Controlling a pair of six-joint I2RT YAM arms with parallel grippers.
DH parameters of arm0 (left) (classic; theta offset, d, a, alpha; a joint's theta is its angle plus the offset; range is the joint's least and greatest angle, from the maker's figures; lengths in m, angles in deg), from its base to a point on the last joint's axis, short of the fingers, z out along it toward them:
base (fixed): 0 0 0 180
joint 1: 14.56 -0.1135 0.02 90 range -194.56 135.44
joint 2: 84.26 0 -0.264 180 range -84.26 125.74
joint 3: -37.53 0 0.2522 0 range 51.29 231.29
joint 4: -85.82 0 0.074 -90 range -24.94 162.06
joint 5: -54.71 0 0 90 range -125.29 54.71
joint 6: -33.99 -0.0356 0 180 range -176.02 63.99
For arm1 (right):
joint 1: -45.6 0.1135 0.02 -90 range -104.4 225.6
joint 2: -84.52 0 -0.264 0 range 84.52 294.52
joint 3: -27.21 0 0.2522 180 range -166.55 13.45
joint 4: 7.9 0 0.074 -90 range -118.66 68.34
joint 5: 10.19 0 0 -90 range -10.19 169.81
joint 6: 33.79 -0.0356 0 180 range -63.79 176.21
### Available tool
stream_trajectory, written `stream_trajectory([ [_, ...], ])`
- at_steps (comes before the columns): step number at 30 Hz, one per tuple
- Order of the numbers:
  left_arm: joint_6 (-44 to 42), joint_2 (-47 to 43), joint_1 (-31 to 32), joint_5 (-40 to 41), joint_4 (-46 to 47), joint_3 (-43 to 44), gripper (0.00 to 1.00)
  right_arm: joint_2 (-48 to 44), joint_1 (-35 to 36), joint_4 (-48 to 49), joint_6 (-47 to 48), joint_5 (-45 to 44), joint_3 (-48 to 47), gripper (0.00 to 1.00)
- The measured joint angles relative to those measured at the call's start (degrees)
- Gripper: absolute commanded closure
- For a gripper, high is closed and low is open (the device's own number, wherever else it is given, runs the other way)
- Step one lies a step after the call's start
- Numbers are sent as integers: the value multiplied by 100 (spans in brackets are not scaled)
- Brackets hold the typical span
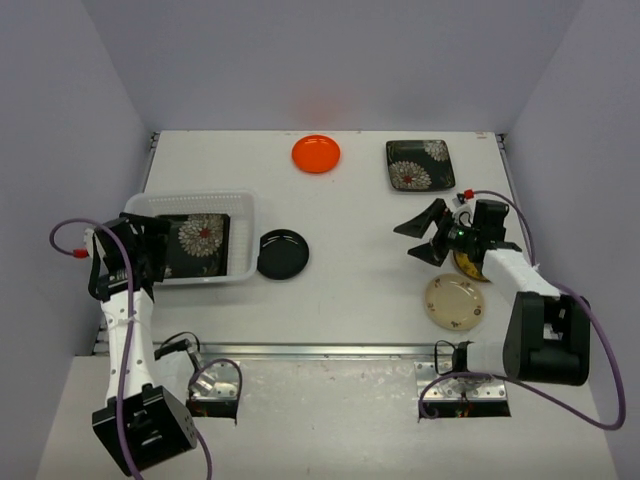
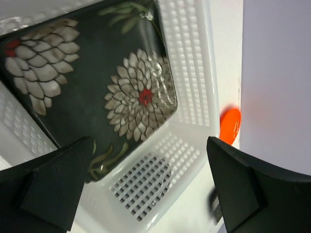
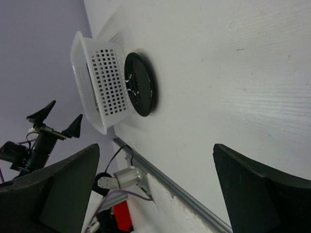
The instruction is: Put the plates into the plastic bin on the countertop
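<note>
A black floral square plate (image 1: 203, 240) (image 2: 97, 82) lies tilted inside the plastic bin (image 1: 245, 205) (image 2: 189, 73) (image 3: 104, 82) at the left of the countertop (image 1: 350, 230). My left gripper (image 1: 152, 250) (image 2: 150, 189) hangs open over the bin's left end, holding nothing. A black round plate (image 1: 282, 253) (image 3: 141, 85) rests against the bin's right side. An orange round plate (image 1: 316, 153) (image 2: 230, 124) and a second floral square plate (image 1: 420, 165) sit at the back. My right gripper (image 1: 418, 237) (image 3: 155, 189) is open and empty above a yellow plate (image 1: 468, 265), near a cream plate (image 1: 454, 302).
A metal rail (image 1: 320, 351) (image 3: 170, 187) runs along the countertop's near edge, with both arm bases on its near side. Grey walls close in the left, back and right sides. The right wrist view also catches the left gripper (image 3: 53, 121) beyond the bin.
</note>
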Motion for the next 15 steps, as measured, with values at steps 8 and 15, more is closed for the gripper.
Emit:
stream_trajectory([
  [8, -2196, -39, 89, -1342, 114, 1081, 0, 488, -62, -147, -943, -862, -382, 1],
  [15, -3202, -798, 1217, -1135, 97, 716, 0, 1030, 72, 837, -2436, -2662, -508, 4],
])
